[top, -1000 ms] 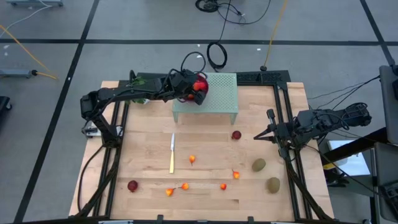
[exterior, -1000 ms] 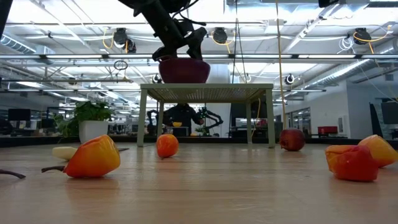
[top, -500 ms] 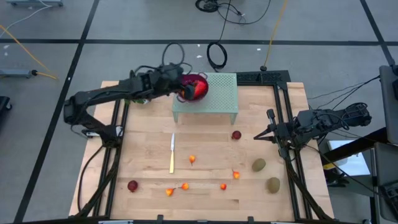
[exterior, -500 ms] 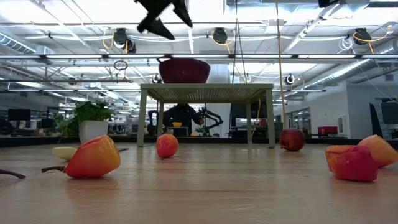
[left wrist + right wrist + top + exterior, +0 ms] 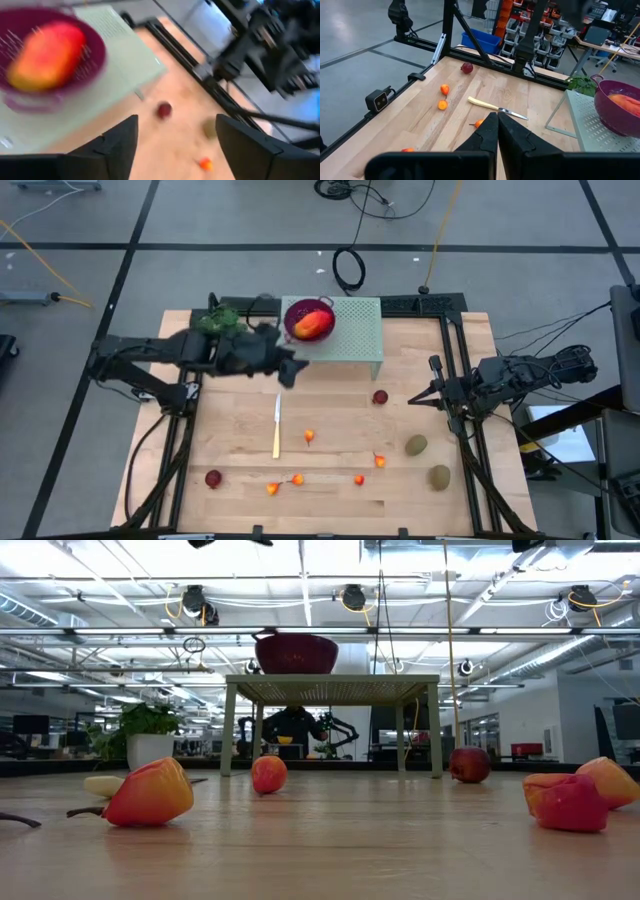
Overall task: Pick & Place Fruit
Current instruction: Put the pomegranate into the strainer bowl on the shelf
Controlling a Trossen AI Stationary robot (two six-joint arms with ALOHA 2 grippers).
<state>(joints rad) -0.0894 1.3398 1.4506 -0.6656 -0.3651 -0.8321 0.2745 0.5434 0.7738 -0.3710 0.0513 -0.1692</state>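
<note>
The mango [image 5: 313, 325] lies in a purple colander bowl [image 5: 296, 312] that stands on the left end of a pale green raised stand [image 5: 355, 330] at the far middle of the desk [image 5: 330, 500]. The left claw [image 5: 290, 370] hangs above the desk just off the stand's front-left corner, clear of the bowl; in the left wrist view its two dark fingers [image 5: 117, 142] stand well apart with nothing between them, and the mango [image 5: 45, 50] shows beyond them in the bowl [image 5: 95, 52].

The right claw [image 5: 418, 398] waits over the desk's right edge, its fingers [image 5: 487, 132] pressed together and empty.

The rest of the fruit lies on the bare desk. One dark red ball [image 5: 380, 396] sits in front of the stand's right end, right of centre; the other dark red ball [image 5: 213, 478] is near the front-left corner. Two kiwi-like ovals [image 5: 416, 445] lie toward the front-right, one a little nearer the front edge than the other. Several small orange-red pieces [image 5: 309, 437] are scattered across the front middle. A yellow-handled knife [image 5: 277, 428] lies left of centre, pointing from front to back. A green leafy plant [image 5: 215, 318] stands at the far-left edge, beside the left arm
</note>
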